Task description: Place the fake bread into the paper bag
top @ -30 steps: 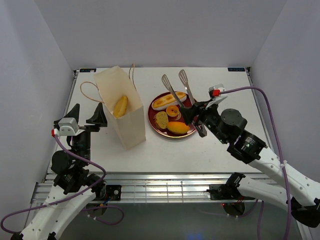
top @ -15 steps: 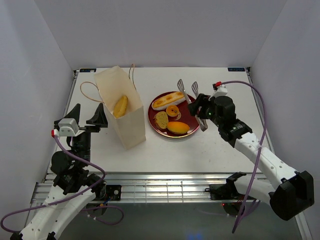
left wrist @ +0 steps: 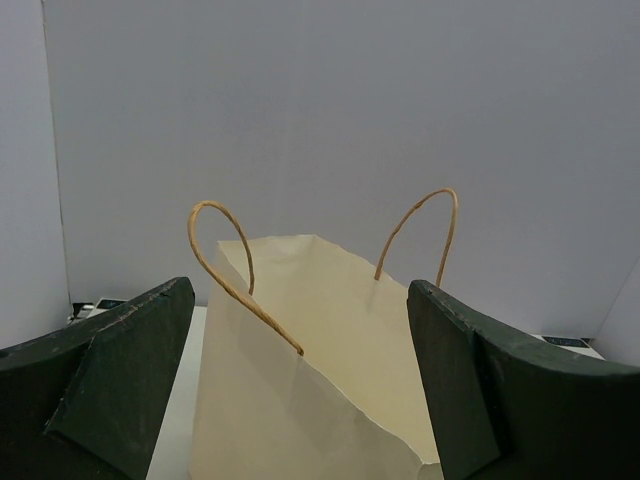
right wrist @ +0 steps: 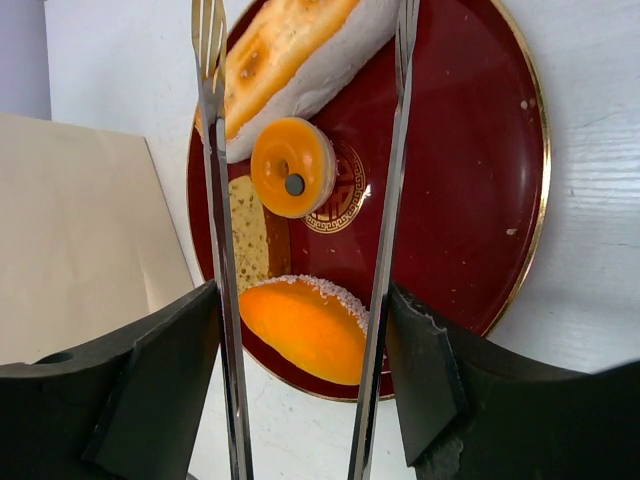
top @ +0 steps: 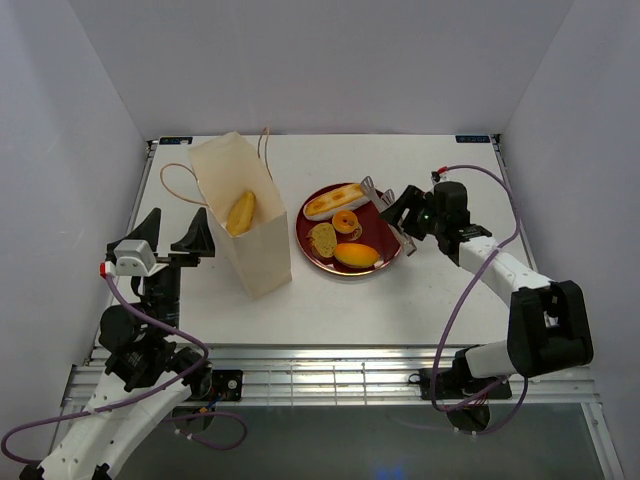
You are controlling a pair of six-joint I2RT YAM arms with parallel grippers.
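Top external: paper bag (top: 245, 225) stands left of the plate (top: 385, 262), one roll (top: 241, 212) inside; the other fake bread (top: 337, 201) lies on the plate. Left wrist: left gripper (left wrist: 300, 400) gapes wide, empty, facing the bag. Right wrist: right gripper (right wrist: 300, 400) clasps tongs (right wrist: 215, 200), the donut (right wrist: 292, 167) between their spread arms; probably light, stiff, slick; pinch its sides squarely.

Round dark-red plate (right wrist: 500, 200): gold rim, gold centre emblem. Orange ring donut (right wrist: 292, 167). Golden-brown long baguette (right wrist: 280, 60). Cream-beige paper bag (left wrist: 320, 370): brown cord handles (left wrist: 232, 283). Silver metal tongs (right wrist: 390, 200).
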